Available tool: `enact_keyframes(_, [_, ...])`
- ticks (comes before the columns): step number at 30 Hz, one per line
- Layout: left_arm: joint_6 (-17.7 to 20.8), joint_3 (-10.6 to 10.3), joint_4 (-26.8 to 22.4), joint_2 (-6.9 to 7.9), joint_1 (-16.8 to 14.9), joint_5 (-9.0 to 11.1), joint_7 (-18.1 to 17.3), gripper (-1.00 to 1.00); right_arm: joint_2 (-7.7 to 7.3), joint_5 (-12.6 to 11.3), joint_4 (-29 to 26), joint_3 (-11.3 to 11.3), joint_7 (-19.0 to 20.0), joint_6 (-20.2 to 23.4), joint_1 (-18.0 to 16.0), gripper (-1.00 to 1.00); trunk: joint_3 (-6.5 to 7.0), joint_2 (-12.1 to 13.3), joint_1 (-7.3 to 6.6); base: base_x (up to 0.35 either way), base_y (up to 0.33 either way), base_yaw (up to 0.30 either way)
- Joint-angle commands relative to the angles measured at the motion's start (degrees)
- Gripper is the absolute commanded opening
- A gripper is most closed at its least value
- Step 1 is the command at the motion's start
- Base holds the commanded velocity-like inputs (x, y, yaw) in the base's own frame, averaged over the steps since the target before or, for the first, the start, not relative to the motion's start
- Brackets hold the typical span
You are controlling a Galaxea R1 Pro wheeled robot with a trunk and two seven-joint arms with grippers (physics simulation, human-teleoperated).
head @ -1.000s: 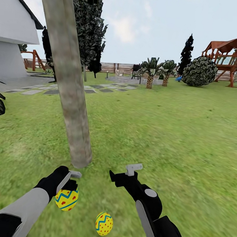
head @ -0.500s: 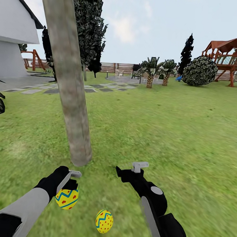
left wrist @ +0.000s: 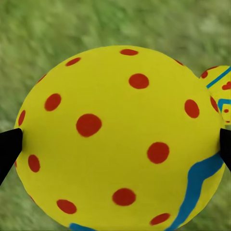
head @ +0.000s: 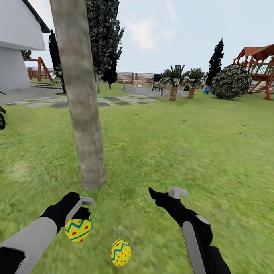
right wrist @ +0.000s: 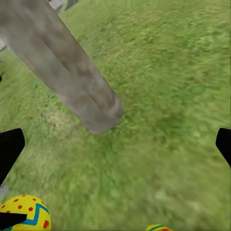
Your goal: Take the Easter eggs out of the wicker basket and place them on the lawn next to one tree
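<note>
Grass spreads around us: we face the lawn, with a white house at ten o'clock, paving slabs and a fence far ahead, palms, a shrub and a playset toward one o'clock. We see no writing anywhere. Close at eleven o'clock stands the tree, its base just beyond our left gripper. That gripper is clamped on an egg, dotted red with a blue zigzag. A second egg lies on the grass just beside it, near the trunk. Our right gripper hangs over bare grass with fingers spread apart, holding nothing.
</note>
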Motion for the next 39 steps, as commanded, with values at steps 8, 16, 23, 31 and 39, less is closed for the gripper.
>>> enact_keyframes(8, [0.23, 0.06, -0.26, 0.07, -0.03, 0.62, 0.52, -1.0, 0.03, -0.25, -0.04, -1.4, 2.82, 2.24, -0.03, 1.0, -1.5, -3.25, 1.75, 0.0, 0.0, 0.0])
enact_keyframes(16, [-1.2, 0.03, -0.79, 0.14, 0.07, 0.67, 0.53, -1.0, 0.03, -0.26, -0.04, -1.46, 5.44, 2.34, -0.03, 1.0, -2.93, -6.46, 3.51, 0.0, 0.0, 0.0])
enact_keyframes(23, [-4.53, -0.52, -0.18, 0.07, 0.1, 0.5, 0.48, -1.0, 0.03, -0.25, -0.04, -1.47, 5.75, 2.36, -0.03, 1.0, -4.19, -9.26, 5.05, 0.0, 0.0, 0.0])
enact_keyframes(31, [-5.29, -0.51, -0.1, 0.07, 0.1, 0.47, 0.52, -1.0, 0.03, -0.25, -0.04, -1.39, 5.75, 2.36, -0.03, 1.0, -5.63, -12.47, 6.81, 0.0, 0.0, 0.0])
enact_keyframes(39, [-5.31, -0.51, -0.09, 0.07, 0.09, 0.52, 0.54, -1.0, 0.03, -0.25, -0.04, -1.31, 5.75, 2.36, -0.03, 1.0, -7.06, -15.68, 8.56, 0.0, 0.0, 0.0])
